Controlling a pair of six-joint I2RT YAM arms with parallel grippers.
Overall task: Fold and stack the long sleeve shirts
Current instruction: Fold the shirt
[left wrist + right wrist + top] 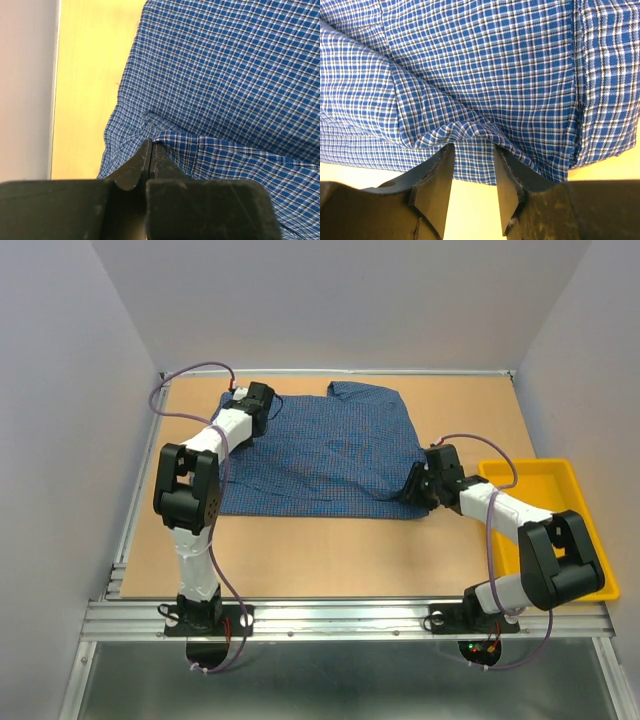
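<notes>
One long sleeve shirt (pixel 320 455), blue with a fine check, lies spread on the wooden table (pixel 330 555), partly folded, its collar end at the back. My left gripper (pixel 262 410) is at the shirt's far left corner. In the left wrist view the left gripper (pixel 151 145) is shut, with a raised fold of shirt (pixel 225 75) pinched at its tips. My right gripper (pixel 415 485) is at the shirt's near right edge. In the right wrist view the right gripper (pixel 474 147) stands open, and a ridge of checked shirt (pixel 485 65) humps across its two tips.
A yellow plastic tray (pixel 545 485) sits at the table's right side, just beyond the right arm. Grey walls enclose the table at the back and both sides. Bare wood (pixel 85 75) shows left of the shirt, up to the metal edge rail.
</notes>
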